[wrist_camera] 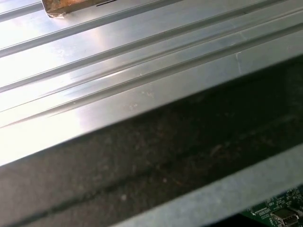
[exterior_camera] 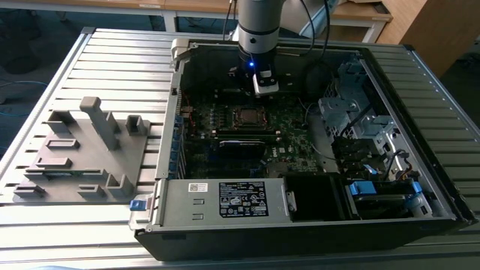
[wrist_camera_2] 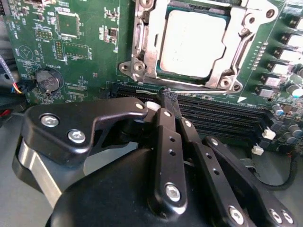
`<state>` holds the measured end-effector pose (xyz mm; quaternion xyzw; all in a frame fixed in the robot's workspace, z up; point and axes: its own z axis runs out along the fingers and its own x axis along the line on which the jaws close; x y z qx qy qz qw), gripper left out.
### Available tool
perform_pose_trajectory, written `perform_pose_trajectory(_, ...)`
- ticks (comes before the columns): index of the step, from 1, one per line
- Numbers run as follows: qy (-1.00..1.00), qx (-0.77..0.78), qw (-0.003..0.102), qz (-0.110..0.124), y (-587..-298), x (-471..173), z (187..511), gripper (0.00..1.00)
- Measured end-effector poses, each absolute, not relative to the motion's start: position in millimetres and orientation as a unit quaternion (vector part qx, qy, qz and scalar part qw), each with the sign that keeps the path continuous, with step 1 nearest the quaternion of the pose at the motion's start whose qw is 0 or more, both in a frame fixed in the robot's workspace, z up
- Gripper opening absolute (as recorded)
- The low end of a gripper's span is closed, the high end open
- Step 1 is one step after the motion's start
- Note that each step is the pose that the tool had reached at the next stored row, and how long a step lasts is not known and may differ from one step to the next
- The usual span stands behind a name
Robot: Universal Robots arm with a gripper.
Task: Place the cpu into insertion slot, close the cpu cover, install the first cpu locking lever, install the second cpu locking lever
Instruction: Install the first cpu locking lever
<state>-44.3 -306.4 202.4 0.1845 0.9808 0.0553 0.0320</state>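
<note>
Found jaws pressed together on nothing, with gripper (wrist_camera_2: 166,98) poised over the long black memory slots (wrist_camera_2: 222,113), just beside the socket. Noted cpu (wrist_camera_2: 193,42) seated flat in the insertion slot (exterior_camera: 233,116), with cpu cover (wrist_camera_2: 142,52) lying down around it. Recorded dull pale-grey square top. Judged thin, stiff, light, slick-faced, delicate underneath; best taken by opposite edges, never squeezed hard.

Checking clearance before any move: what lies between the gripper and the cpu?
In the second wrist view, an edge of the cpu cover and a strip of green board lie between the gripper and the cpu.
</note>
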Motion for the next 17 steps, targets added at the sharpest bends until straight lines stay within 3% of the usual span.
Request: perform_pose_trajectory(17,0.98,0.184,0.042,0.057,-306.6,-46.1,199.4,0.11)
